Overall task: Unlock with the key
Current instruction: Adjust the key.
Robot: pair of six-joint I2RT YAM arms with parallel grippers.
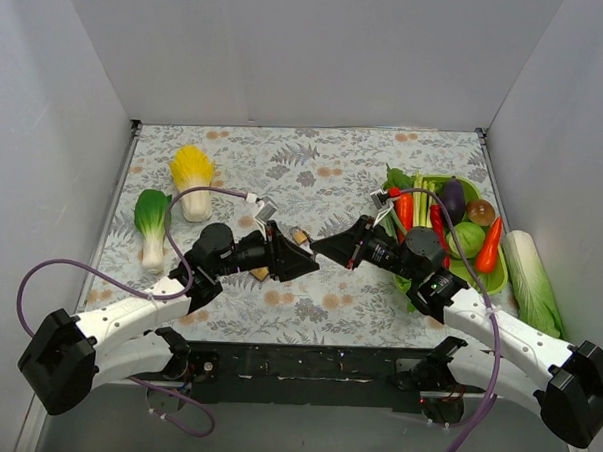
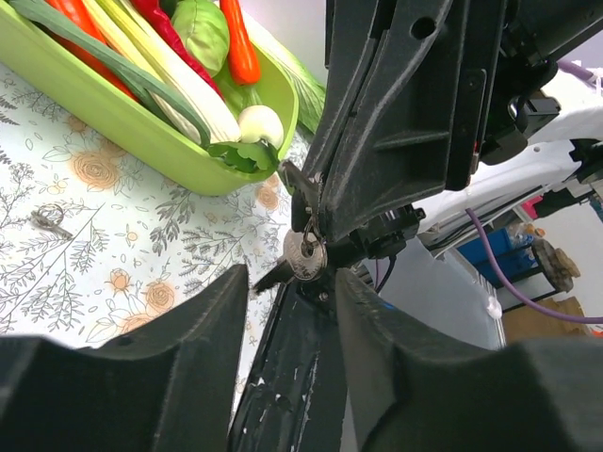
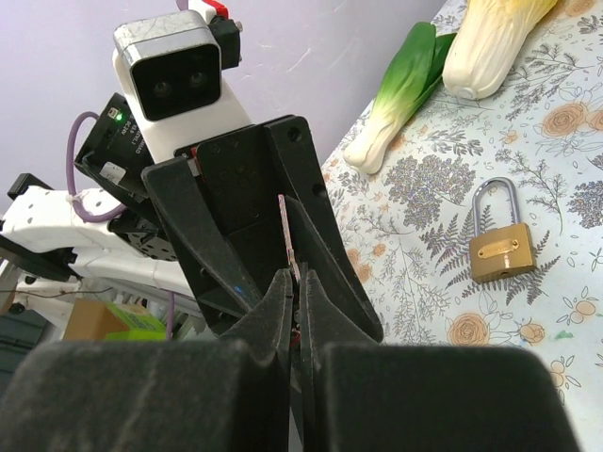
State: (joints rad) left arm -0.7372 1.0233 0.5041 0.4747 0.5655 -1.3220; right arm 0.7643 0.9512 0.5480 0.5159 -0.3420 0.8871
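My right gripper (image 1: 321,247) (image 3: 300,278) is shut on a small silver key (image 2: 304,254), held in the air over the middle of the table. The key's round head sticks out towards my left gripper (image 1: 305,261) (image 2: 292,273). That gripper faces the right one tip to tip. Its fingers (image 2: 203,311) stand apart on either side of the key without touching it. A brass padlock (image 3: 499,247) (image 1: 299,235) with a steel shackle lies flat on the floral cloth, just beyond the two grippers.
A green tray (image 1: 497,277) (image 2: 141,122) of vegetables sits at the right, with a long cabbage (image 1: 532,281) beside it. A napa cabbage (image 1: 191,179) and bok choy (image 1: 151,224) lie at the left. A small metal ring (image 2: 47,219) rests on the cloth.
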